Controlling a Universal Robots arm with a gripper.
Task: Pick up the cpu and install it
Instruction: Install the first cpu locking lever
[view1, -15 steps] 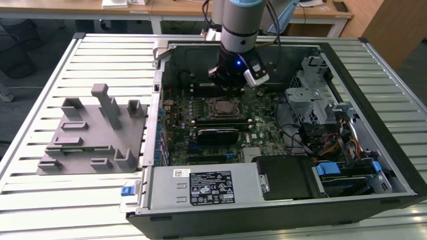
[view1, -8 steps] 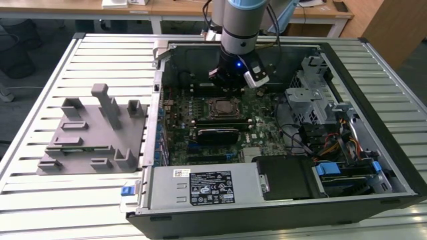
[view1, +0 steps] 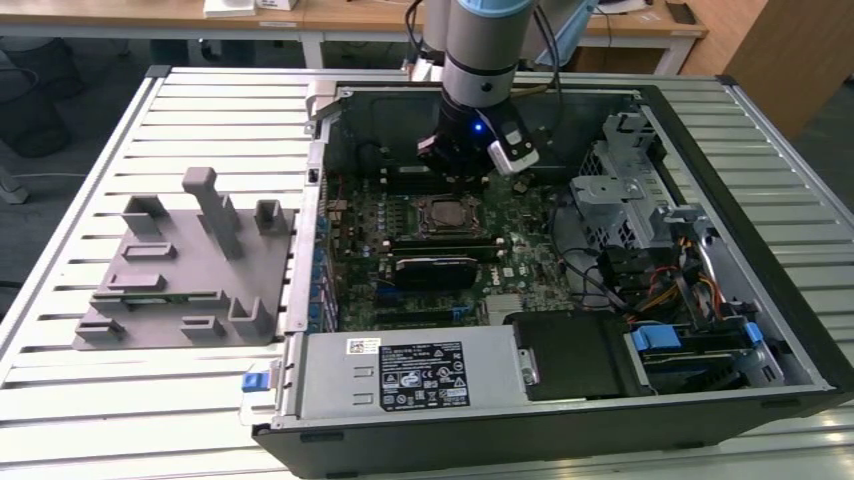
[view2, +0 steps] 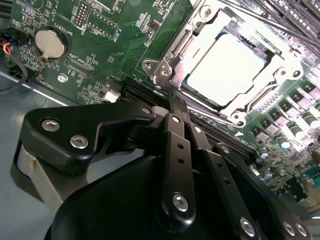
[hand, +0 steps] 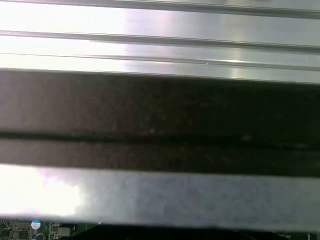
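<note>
Cpu (view2: 227, 67), silvery square lying flat inside the socket frame (view2: 170, 65) on the motherboard (view2: 125, 30); hand (view2: 172, 112) poised just beside it toward the case's rear wall, empty, fingers shut.

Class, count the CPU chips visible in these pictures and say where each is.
1. The cpu lies within the metal socket frame on the green motherboard, seen in the second wrist view. Others may be hidden behind the arm.
</note>
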